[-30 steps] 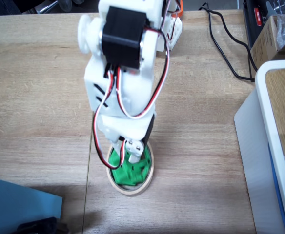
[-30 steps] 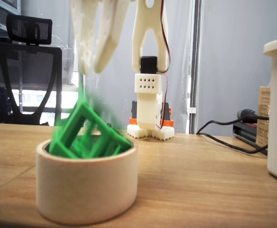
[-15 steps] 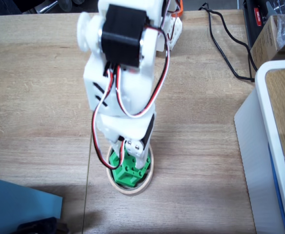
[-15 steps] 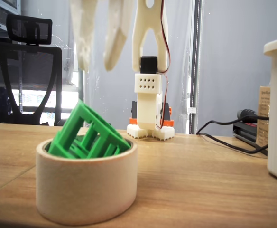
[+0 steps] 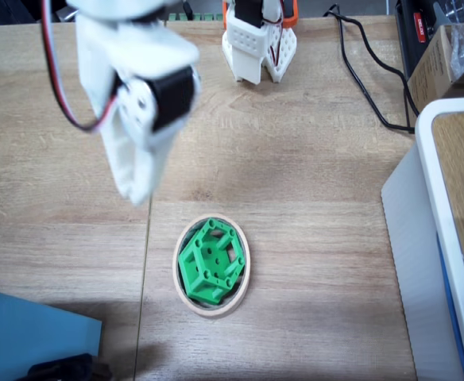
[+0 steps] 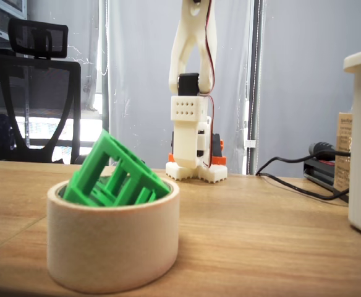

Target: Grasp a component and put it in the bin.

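Office or lab: wooden desk (image 5: pixel 319 198), mesh chair (image 6: pixel 35 93), cables (image 5: pixel 359 71).

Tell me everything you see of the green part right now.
The green part is a bright plastic hexagonal frame with round holes and short corner posts. It sits inside the tape ring, tilted: in the low fixed view one edge rises above the rim while the other end dips inside. It leans on the ring's inner wall. Nothing else touches it; the hand is up and away, to the left in the top-down view.
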Controlling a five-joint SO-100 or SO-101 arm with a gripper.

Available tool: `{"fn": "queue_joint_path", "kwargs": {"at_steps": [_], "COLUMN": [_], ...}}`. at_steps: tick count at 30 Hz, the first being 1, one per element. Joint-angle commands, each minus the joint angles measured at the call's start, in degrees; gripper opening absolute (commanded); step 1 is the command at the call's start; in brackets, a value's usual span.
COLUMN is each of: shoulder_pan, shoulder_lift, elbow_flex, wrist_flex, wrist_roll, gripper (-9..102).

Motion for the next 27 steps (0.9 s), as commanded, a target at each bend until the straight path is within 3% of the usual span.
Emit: {"fn": "queue_joint_path", "kwargs": {"at_steps": [1, 13, 27], "shoulder_pan": [4.39, 13.62, 14.59], "shoulder_lift": [6.77, 27.77, 55.90], "elbow_flex": [-2.37, 25.22, 57.66], "wrist_flex": [0.26, -0.62, -0.79], "wrist_roll": [0.26, -0.53, -0.79], "gripper": [0, 0, 0]}}
